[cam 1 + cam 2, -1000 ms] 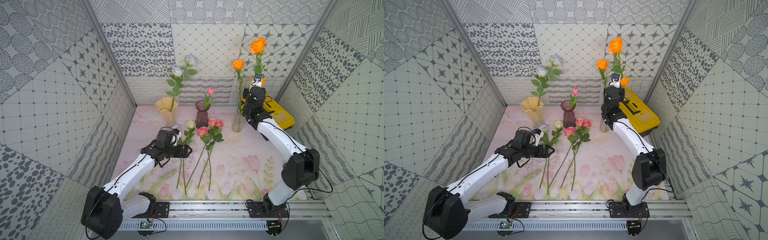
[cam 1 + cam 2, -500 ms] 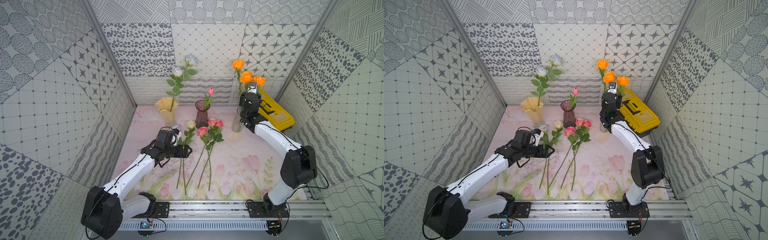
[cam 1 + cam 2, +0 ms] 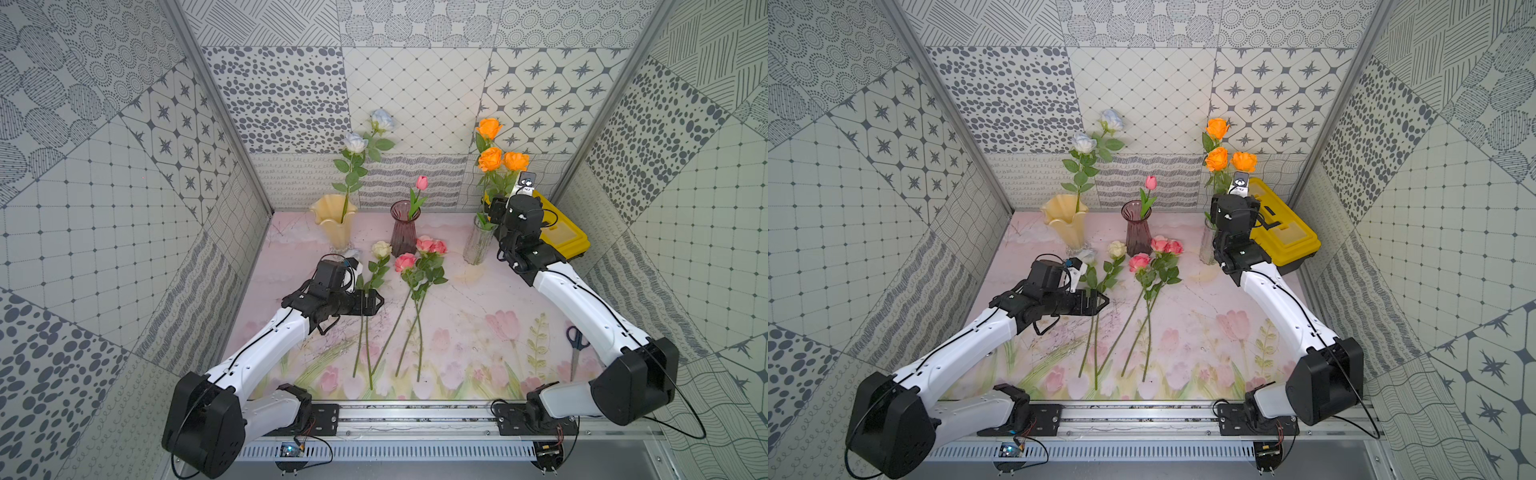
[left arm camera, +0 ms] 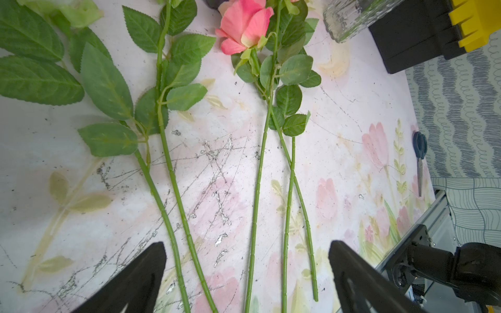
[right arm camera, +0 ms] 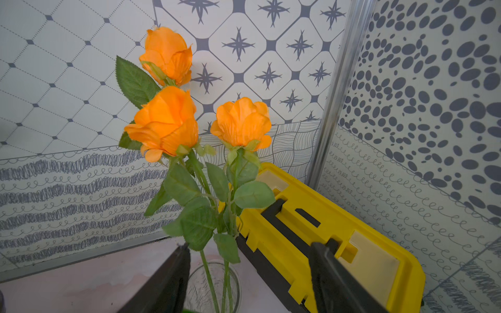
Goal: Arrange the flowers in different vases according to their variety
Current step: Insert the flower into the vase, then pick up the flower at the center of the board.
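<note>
Three orange roses (image 3: 490, 158) (image 5: 168, 124) stand in the clear glass vase (image 3: 476, 247) (image 5: 214, 287). My right gripper (image 3: 494, 210) (image 5: 249, 245) is open just above the vase's rim, its fingers apart from the stems. The cream-yellow vase (image 3: 334, 224) holds two pale-blue roses (image 3: 355, 143). The purple vase (image 3: 404, 232) holds a pink bud (image 3: 422, 182). A cream rose (image 3: 381, 249), a pale rose (image 3: 1088, 254) and pink roses (image 3: 405, 262) (image 4: 244, 24) lie on the mat. My left gripper (image 3: 376, 301) (image 4: 247, 244) hovers open over their stems, holding nothing.
A yellow-and-black toolbox (image 3: 561, 237) (image 5: 339, 244) stands right behind the clear vase, close to my right wrist. Scissors (image 3: 575, 345) (image 4: 419, 162) lie at the mat's right edge. Patterned walls close in on three sides and the arms' rail (image 3: 415, 415) runs along the front.
My right gripper came down with an orange rose, set its stem into the clear vase beside the other two, and opened. The left arm has stayed still.
</note>
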